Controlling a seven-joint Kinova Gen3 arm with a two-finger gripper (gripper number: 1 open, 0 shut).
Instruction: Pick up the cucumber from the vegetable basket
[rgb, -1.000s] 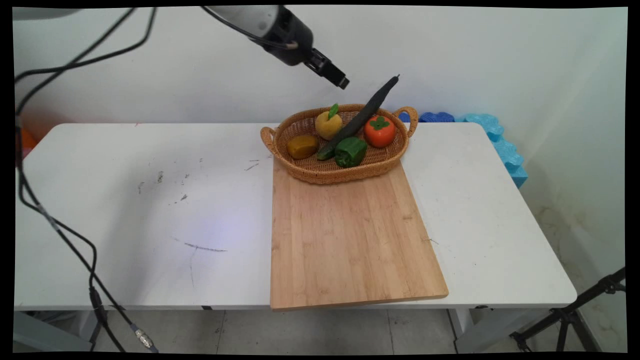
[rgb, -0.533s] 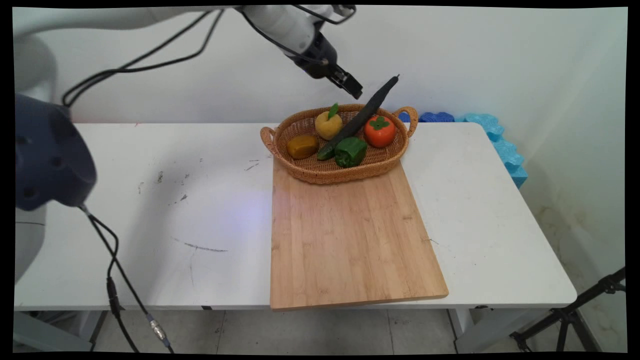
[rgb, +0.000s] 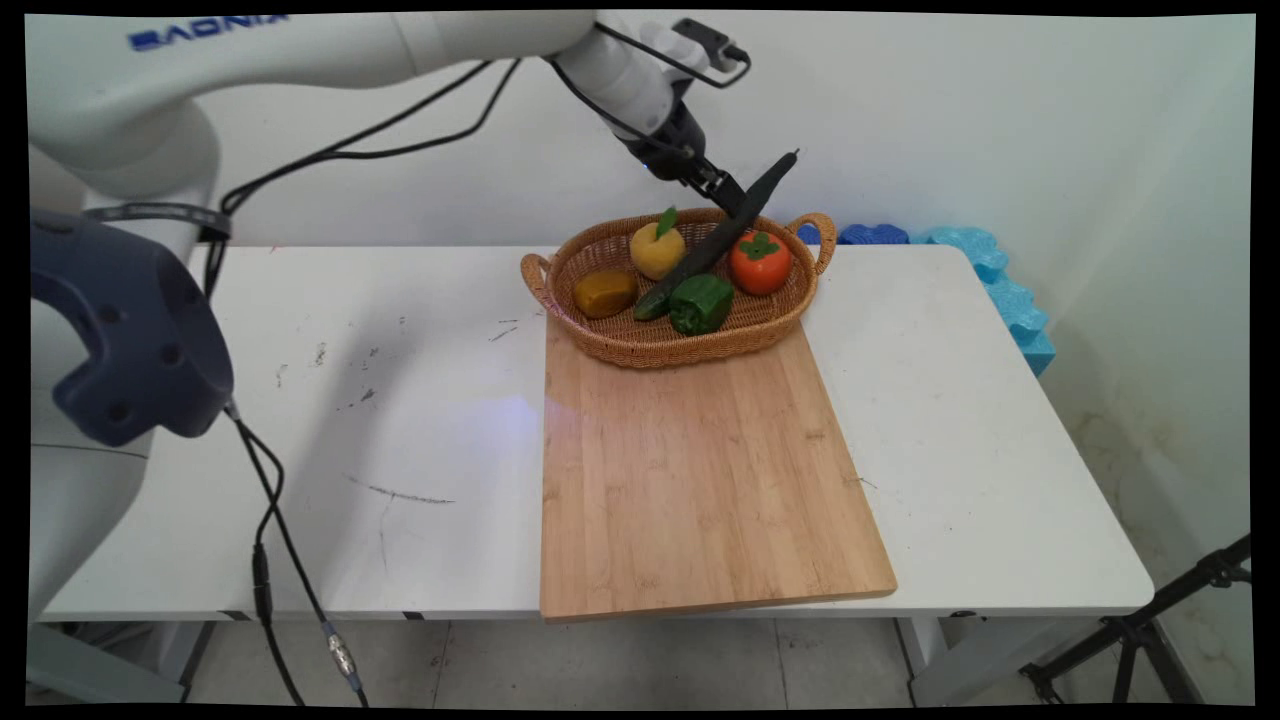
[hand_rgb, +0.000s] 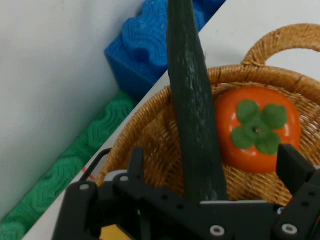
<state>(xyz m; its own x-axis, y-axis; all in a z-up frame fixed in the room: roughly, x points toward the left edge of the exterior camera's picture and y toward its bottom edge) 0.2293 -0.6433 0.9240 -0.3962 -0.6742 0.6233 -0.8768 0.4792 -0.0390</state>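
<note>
The gripper (hand_rgb: 210, 185), fingers spread, straddles the cucumber (hand_rgb: 192, 100), which leans on the basket (rgb: 640, 345) rim beside the persimmon (hand_rgb: 257, 130), raised end offering a hold.

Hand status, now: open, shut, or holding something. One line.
Hand: open, its two fingers on either side of the cucumber leaning out of the basket, not closed on it.

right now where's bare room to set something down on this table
The cutting board is bare in front of the basket. The white table is bare left of the board and right of it. The basket is crowded, with the gripper at the cucumber.
</note>
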